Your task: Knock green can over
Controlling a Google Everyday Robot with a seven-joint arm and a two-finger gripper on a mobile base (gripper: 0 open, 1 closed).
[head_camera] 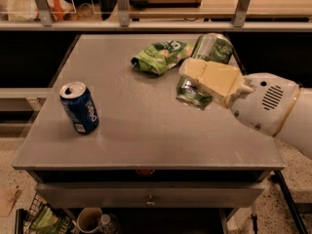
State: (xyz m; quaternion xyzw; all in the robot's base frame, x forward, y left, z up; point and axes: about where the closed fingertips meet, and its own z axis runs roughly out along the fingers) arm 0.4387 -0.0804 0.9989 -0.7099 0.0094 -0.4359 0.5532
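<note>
1. grey desk [146, 140], wooden shelving [204, 4] behind; blue can [79, 107] upright near left edge, snack bag [158, 56] toward back.
2. pincer [201, 77] clamped across tilted green can [213, 48], right of centre; bare desk between cans.

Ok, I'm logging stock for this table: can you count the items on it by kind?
Soda cans: 2 (green can, blue can)
Snack bags: 1 (green snack bag)
Total: 3
The end effector lies across the green can, on the table's right side.
</note>
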